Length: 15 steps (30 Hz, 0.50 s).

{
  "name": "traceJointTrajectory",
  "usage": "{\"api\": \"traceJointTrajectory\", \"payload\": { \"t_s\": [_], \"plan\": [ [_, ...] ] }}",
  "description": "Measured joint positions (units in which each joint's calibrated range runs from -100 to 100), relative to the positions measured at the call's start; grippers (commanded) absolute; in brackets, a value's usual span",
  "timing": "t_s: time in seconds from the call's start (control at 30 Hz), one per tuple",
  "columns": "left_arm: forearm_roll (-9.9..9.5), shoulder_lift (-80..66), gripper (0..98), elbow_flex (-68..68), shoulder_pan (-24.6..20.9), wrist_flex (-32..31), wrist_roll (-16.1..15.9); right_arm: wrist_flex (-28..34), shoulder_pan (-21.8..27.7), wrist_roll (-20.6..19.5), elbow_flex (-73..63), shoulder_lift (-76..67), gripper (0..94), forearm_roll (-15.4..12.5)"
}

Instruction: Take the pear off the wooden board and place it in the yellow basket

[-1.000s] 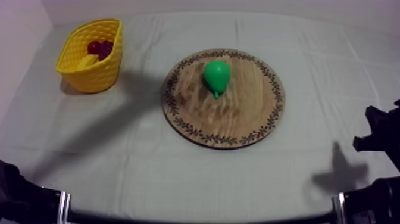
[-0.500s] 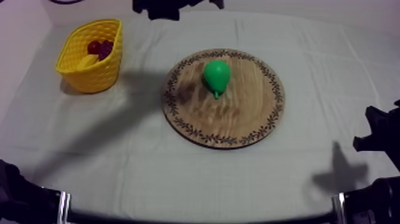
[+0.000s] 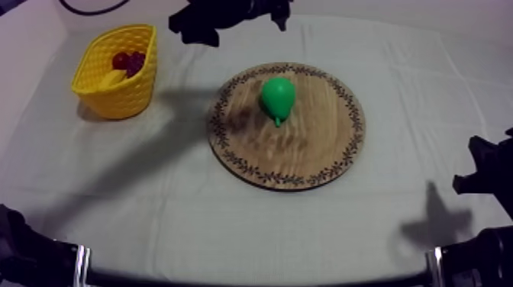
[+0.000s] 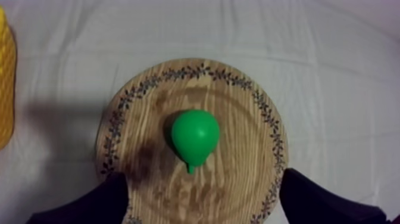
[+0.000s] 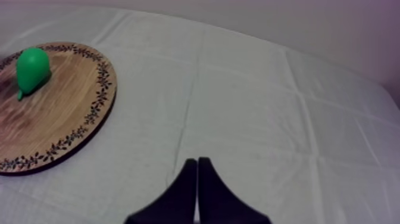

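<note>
One pear [image 3: 277, 95] on board [image 3: 321, 153], L tool [image 4: 205, 192] wide, tips in view, R tool [image 5: 197, 164] narrow

Top slants over table [image 3: 427, 91], left wrist above shared board [image 4: 241, 140]; right wrist low beside

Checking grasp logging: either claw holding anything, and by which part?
Nothing held: left claw open, pear untouched on the wooden board; right claw shut, empty.
</note>
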Motion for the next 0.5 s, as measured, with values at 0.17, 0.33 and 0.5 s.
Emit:
{"api": "traceJointTrajectory", "payload": {
  "t_s": [0.17, 0.33, 0.5],
  "plan": [
    [0.08, 3.4, 96.7, -0.7, -0.1, -0.9, 0.9, 0.0, 0.0, 0.0, 0.0, 0.0, 0.3, 0.0],
    [0.10, 7.9, 96.6, -2.1, 0.0, -1.4, 2.3, 0.0, 0.0, 0.0, 0.0, 0.0, 0.3, 0.0],
    [0.09, 13.3, 96.6, -4.5, 0.0, -1.7, 3.4, 0.0, 0.0, 0.0, 0.0, 0.0, 0.3, 0.0]
  ]
}}
